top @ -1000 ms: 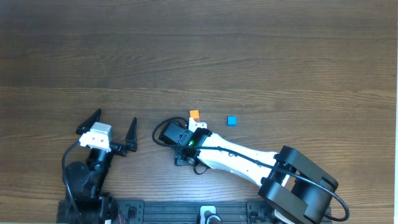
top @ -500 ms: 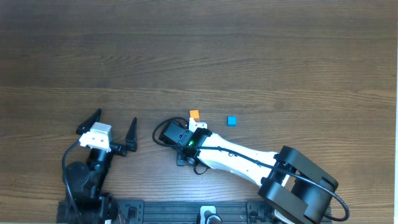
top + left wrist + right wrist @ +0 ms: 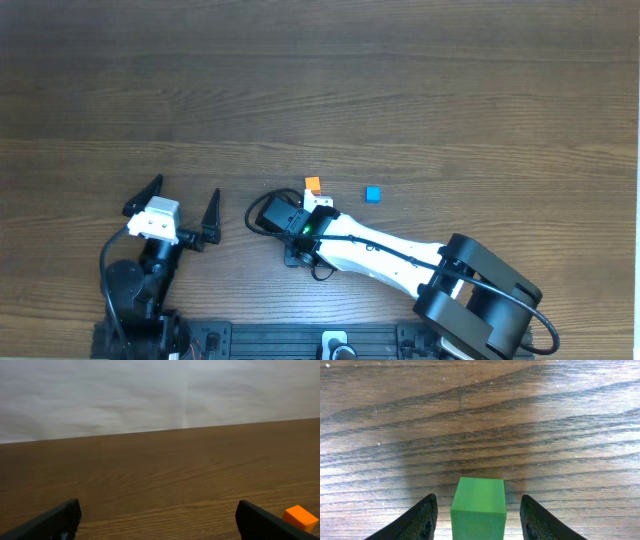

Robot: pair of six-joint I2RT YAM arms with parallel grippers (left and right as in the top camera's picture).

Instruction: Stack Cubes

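Note:
In the right wrist view a green cube (image 3: pixel 479 506) rests on the wooden table (image 3: pixel 480 420), between the fingertips of my right gripper (image 3: pixel 478 510). That gripper is open, with a gap on each side of the cube. In the top view the right gripper (image 3: pixel 259 214) sits low over the table's middle and covers the green cube. An orange cube (image 3: pixel 313 184) lies just beyond the wrist, and a blue cube (image 3: pixel 372 193) lies to its right. My left gripper (image 3: pixel 172 204) stands open at the near left, holding nothing. The orange cube (image 3: pixel 300 518) shows beside one of its fingers (image 3: pixel 262 521).
The bare wooden table (image 3: pixel 320 90) stretches wide beyond the cubes. A pale wall (image 3: pixel 160 395) rises behind its far edge. The right arm's white link (image 3: pixel 385 255) lies diagonally across the near middle.

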